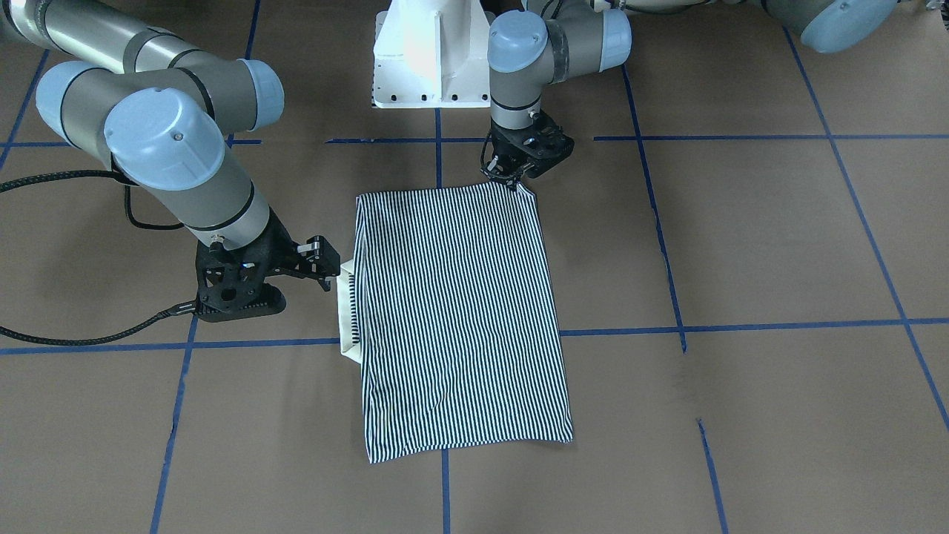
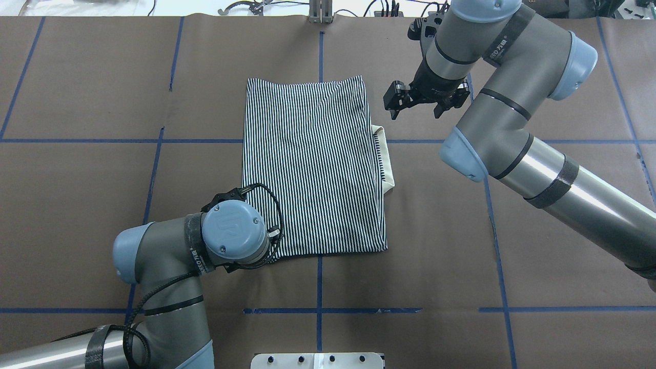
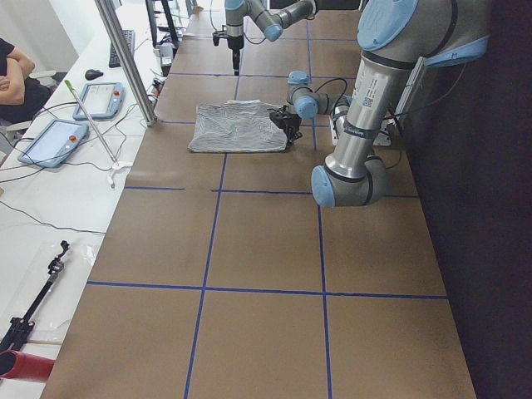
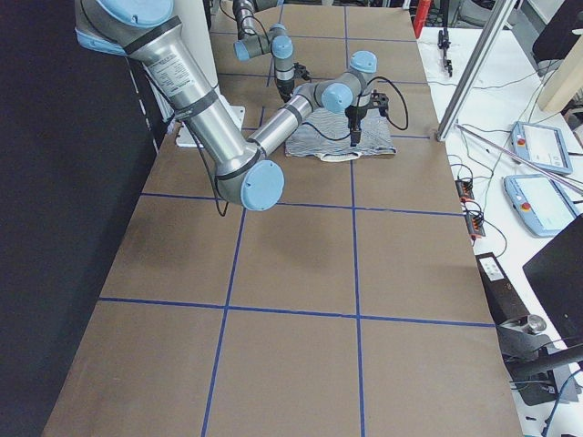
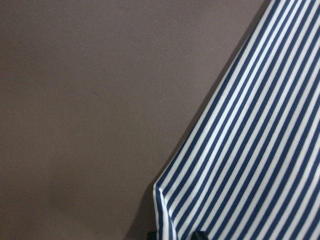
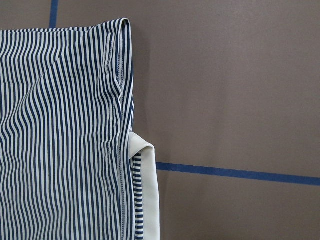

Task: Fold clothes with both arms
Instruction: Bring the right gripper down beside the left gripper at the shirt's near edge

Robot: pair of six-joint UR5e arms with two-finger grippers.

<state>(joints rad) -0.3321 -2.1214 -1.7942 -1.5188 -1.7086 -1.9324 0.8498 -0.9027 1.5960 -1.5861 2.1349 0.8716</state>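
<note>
The folded polo shirt (image 2: 312, 164) lies flat in the middle of the surface (image 2: 77, 205), a striped rectangle with its cream collar (image 2: 388, 164) poking out on my right arm's side. My left fingers (image 1: 510, 178) are down at the shirt's near corner on the left arm's side. The wrist camera shows that corner running in between them, set close together, and they pinch it. My right fingers (image 1: 326, 263) hang just beside the collar edge, spread wide and holding nothing. Brown surface, crossed by blue tape lines (image 2: 152, 169), runs out broadly from every edge. The white pedestal (image 1: 430, 59) stands well back from the near edge.
</note>
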